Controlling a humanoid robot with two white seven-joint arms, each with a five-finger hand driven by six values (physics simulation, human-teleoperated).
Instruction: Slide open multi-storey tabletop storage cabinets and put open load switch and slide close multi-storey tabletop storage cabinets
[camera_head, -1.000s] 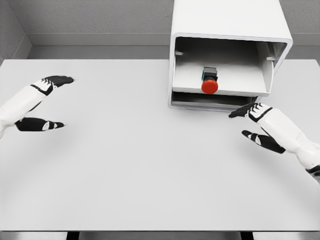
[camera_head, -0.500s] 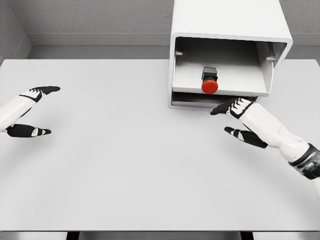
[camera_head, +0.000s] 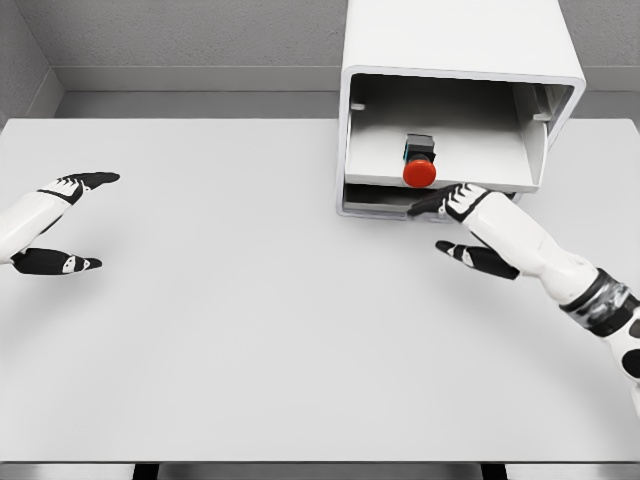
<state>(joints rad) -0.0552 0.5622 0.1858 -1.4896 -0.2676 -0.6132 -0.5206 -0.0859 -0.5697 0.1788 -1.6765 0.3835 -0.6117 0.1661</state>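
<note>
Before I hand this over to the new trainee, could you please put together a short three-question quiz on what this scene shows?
1. True or false: the load switch with the red button already sits inside the open drawer of the cabinet.
2. Which hand is at the drawer front? A) left hand B) right hand C) both
3. Fill in: the left hand hovers over the ____ edge of the table.

Key
1. True: the switch rests on the pulled-out drawer floor.
2. B: the right hand, fingers spread, reaches the drawer's front edge; contact cannot be confirmed.
3. Left, well apart from the cabinet, holding nothing.
</note>
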